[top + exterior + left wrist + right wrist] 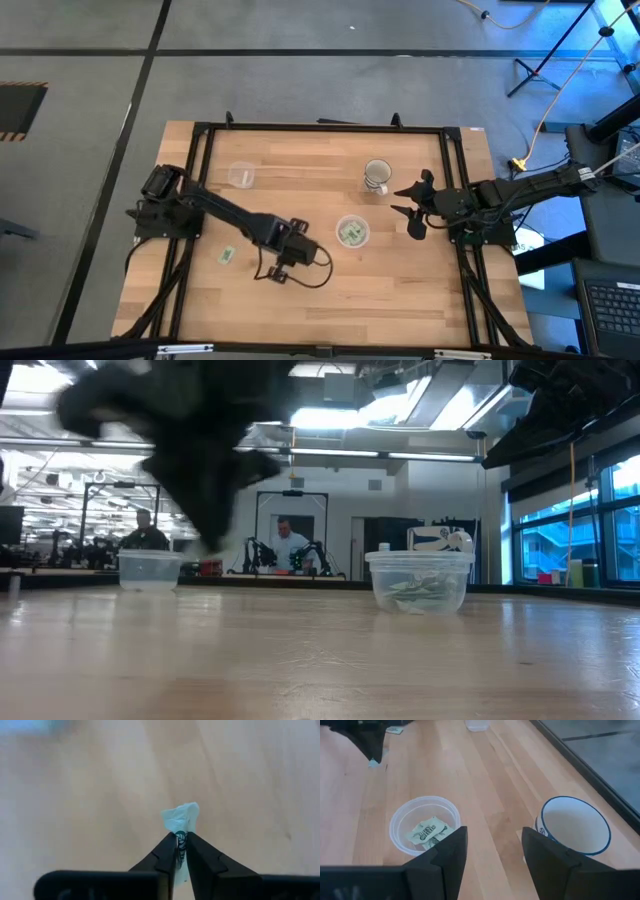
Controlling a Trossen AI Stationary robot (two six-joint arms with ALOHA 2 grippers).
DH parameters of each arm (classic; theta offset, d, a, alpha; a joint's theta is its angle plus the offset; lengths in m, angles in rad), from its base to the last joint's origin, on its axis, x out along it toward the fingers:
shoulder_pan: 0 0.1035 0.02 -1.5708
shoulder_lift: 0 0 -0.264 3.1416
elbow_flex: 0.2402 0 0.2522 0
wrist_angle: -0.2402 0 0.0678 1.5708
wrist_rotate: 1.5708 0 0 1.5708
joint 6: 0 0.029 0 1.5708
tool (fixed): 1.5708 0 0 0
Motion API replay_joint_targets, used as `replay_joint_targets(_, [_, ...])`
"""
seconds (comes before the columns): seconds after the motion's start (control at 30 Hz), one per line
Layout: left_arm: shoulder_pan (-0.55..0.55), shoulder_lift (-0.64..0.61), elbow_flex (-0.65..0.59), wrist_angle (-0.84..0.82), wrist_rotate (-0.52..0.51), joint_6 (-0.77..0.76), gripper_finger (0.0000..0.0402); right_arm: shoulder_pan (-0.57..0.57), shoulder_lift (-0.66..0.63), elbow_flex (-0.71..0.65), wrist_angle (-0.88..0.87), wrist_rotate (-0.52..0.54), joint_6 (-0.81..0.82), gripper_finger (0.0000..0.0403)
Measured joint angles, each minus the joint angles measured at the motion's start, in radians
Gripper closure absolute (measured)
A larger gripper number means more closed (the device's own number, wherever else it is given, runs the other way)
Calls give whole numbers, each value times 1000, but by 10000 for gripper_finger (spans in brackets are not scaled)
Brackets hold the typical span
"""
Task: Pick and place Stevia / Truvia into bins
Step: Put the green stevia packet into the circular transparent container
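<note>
Two arms over one wooden table (400, 300), so we'll work down from the big stuff. The left arm reaches out toward the middle and its left gripper (300, 250) is up off the wood, just beside the near cup (352, 231), not over it yet. We'd guess it's raised like that so the packet clears the rim on the way in. The right arm sits back at its own edge with the right gripper (414, 208) near the white mug (377, 176), fingers partly open with nothing between them, probably just waiting out of the way.

That near cup already has several packets in it, so it looks like the one being filled. A second clear cup (241, 176) stands well apart at the far side; it looks empty.

Smallest things: the left fingers are pinched tight on a sweetener packet (181, 818), gripping its lower end so the crumpled top sticks out past the tips. One more packet (226, 256) lies flat on the wood near the left arm, not picked up yet.
</note>
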Motion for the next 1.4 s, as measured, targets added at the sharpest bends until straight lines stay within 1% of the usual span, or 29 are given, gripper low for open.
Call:
replay_joint_targets(0.07, [27,0,38,17,-43,73,364,0,0,0,0,0,-5,211])
replay_joint_targets(0.13, [58,0,70,71,-82,132,364,0,0,0,0,0,-20,211])
replay_joint_targets(0.2, [90,0,91,150,-88,180,364,0,0,0,0,0,-26,211])
replay_joint_targets(0.33, [149,-1,110,314,-52,243,359,0,0,0,-2,0,-27,211])
replay_joint_targets(0.43, [186,-1,110,392,-27,286,352,0,0,0,-14,0,-27,211])
replay_joint_targets(0.53, [217,15,110,481,-22,292,346,0,0,0,-28,-1,-25,211])
replay_joint_targets(0.63, [240,59,110,559,38,305,343,0,0,0,-28,-1,-25,211])
replay_joint_targets(0.7, [249,89,110,581,66,310,343,0,0,0,-27,-1,-23,211])
replay_joint_targets(0.83, [257,134,109,564,70,271,343,0,0,0,-33,-1,-16,211])
replay_joint_targets(1.07, [270,174,109,591,101,109,343,0,0,0,-35,-2,-12,211])
replay_joint_targets(1.33, [273,174,109,582,107,105,342,0,0,0,-35,-2,1,211])
replay_joint_targets(1.4, [273,185,110,592,121,101,342,0,0,0,-36,-2,1,211])
